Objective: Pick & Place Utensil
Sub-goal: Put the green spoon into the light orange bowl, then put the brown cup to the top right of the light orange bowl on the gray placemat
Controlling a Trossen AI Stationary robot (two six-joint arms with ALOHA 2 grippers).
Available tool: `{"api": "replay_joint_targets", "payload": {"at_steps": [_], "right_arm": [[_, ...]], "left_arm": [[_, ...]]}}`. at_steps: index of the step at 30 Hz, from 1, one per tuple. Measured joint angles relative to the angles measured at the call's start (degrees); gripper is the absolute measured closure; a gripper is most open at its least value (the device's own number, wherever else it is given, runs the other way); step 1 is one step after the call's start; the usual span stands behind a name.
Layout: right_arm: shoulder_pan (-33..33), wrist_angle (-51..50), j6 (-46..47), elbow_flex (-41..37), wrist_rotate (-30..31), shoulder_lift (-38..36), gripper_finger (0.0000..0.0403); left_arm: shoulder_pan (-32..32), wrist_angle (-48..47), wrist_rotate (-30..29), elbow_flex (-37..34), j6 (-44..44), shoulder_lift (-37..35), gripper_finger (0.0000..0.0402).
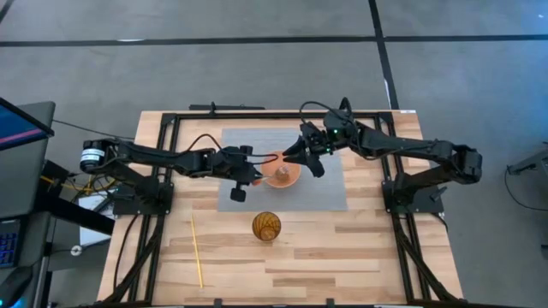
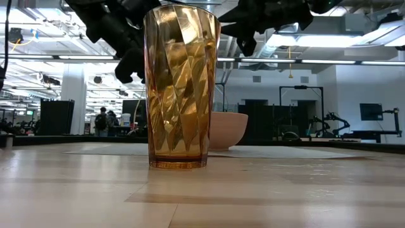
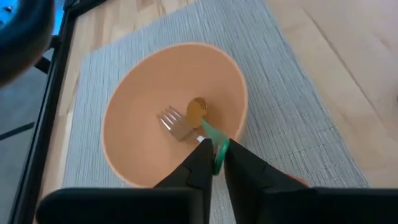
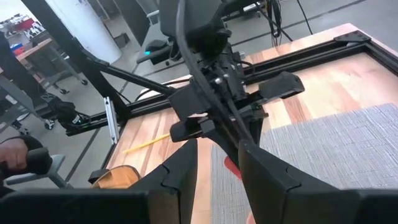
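A peach bowl (image 3: 143, 93) (image 1: 289, 180) stands on a grey mat (image 1: 325, 184). In it lies a fork (image 3: 177, 126) with a green handle, next to a small golden-brown thing (image 3: 196, 110). My left gripper (image 3: 214, 155) (image 1: 257, 176) hangs over the bowl's left rim, shut on the fork. My right gripper (image 4: 217, 165) (image 1: 312, 161) hovers open above the mat just right of the bowl, touching nothing. My left gripper pinches the fork's green handle (image 3: 220, 147) between its two fingertips. It comes from above, slanting down from the table's left. The handle slants up out of the bowl, and the tines (image 3: 169, 118) lie on the bowl's inner floor.
An amber ribbed glass (image 1: 266, 226) (image 2: 180, 88) stands upright on the wood near the middle of the table, in front of the bowl. A thin yellow stick (image 1: 197, 250) lies on the wood at the near left. A black frame (image 1: 171, 120) borders the table.
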Motion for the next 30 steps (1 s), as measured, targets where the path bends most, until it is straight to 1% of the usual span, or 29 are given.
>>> {"api": "replay_joint_targets", "payload": {"at_steps": [9,15,22,27,30], "right_arm": [[0.4,-0.6,0.0,0.0,0.0,0.0,0.0291],[1.8,-0.8,0.0,0.0,0.0,0.0,0.0291],[3.9,-1.4,0.0,0.0,0.0,0.0,0.0291],[6.9,-1.4,-0.5,0.0,0.0,0.0,0.0291],[9.9,-1.3,-3.4,0.0,0.0,0.0,0.0291]], "left_arm": [[-0.2,2.6,-1.3,0.0,-1.8,-1.9,0.0299],[-2.3,3.1,-1.3,0.0,-1.8,-5.8,0.0267],[-6.6,3.2,-1.3,0.0,-3.3,-12.9,0.0259],[-10.5,2.3,-1.3,0.0,-8.2,-17.4,0.0261],[-12.5,1.1,-1.2,0.0,-10.2,-19.1,0.0262]]}}
